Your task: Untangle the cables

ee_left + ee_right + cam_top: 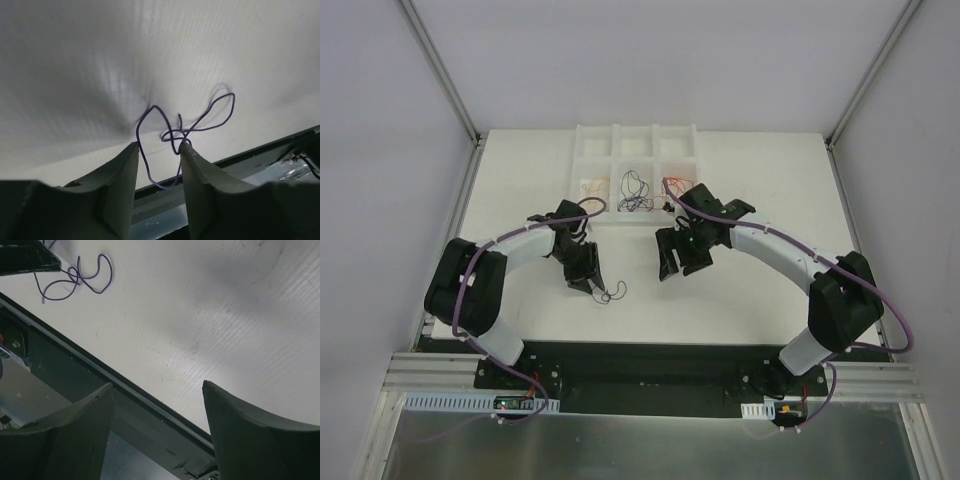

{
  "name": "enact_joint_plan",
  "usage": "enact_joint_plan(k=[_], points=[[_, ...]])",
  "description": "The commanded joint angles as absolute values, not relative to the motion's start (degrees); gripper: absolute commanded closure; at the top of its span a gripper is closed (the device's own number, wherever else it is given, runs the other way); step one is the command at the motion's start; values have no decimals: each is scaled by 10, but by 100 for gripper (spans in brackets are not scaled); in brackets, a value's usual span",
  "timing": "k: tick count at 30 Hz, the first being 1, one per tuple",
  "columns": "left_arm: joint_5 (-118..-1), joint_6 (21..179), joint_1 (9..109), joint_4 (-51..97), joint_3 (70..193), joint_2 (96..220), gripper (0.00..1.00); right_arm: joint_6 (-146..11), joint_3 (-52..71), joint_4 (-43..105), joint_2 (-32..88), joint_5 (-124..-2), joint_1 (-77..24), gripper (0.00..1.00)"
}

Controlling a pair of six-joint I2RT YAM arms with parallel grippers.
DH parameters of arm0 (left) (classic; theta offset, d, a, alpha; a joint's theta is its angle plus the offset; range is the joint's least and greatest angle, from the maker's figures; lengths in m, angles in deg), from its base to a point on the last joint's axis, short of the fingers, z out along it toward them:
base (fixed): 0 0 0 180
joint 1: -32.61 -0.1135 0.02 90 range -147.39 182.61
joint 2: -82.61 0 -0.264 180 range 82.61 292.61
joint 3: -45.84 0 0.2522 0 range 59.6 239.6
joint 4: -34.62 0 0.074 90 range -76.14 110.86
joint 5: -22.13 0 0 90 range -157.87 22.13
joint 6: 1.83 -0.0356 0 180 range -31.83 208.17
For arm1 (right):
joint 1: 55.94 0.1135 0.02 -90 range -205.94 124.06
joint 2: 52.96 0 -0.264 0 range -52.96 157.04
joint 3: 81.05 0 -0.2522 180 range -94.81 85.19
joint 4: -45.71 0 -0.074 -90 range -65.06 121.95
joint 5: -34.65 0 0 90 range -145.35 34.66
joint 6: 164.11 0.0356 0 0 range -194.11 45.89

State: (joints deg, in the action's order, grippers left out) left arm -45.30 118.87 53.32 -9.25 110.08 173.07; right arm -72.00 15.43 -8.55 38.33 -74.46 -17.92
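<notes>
A single dark blue-purple cable (612,294) lies curled on the white table, apart from the rest. In the left wrist view the cable (172,134) has one loop hanging between my open fingers and its other loops spread on the table beyond the tips. My left gripper (592,287) (159,146) is open, low over the table. My right gripper (680,268) (158,385) is open and empty, a hand's width right of the cable, which shows far off in the right wrist view (75,276). More cables lie in the tray: tan (590,187), dark (635,190), red-orange (675,185).
A white compartment tray (582,150) stands at the back centre of the table. The black base rail (650,360) runs along the near edge. Metal frame posts and grey walls stand at both sides.
</notes>
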Motion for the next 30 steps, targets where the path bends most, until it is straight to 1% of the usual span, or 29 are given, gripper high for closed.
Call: enact_joint_plan(k=[1, 2, 3, 4, 5, 9, 14, 18, 22, 28, 30], points=[[-397, 1180, 551, -70, 1114, 1762, 74, -707, 167, -37, 359, -757, -174, 27], [-392, 1178, 556, -67, 1115, 1762, 86, -705, 167, -38, 360, -756, -174, 27], [-390, 1177, 562, -66, 1116, 1759, 93, -704, 165, -43, 358, -750, -173, 28], [-389, 1174, 567, -63, 1121, 1751, 99, -703, 164, -48, 354, -742, -174, 28], [-391, 1170, 573, -61, 1128, 1739, 100, -704, 165, -51, 349, -731, -174, 28], [-404, 1160, 579, -60, 1166, 1682, 100, -705, 169, -54, 319, -684, -183, 28], [-456, 1161, 578, -35, 1202, 1609, 100, -680, 171, -44, 277, -679, -221, 28], [-491, 1178, 575, 14, 1243, 1598, 100, -659, 161, -42, 233, -676, -257, 28], [-556, 1203, 564, 30, 1329, 1670, 100, -651, 147, -51, 190, -662, -290, 28], [-550, 1238, 539, 24, 1518, 1826, 100, -641, 143, -95, 129, -651, -322, 28], [-550, 1237, 536, 20, 1560, 1874, 100, -642, 148, -116, 108, -640, -326, 28]])
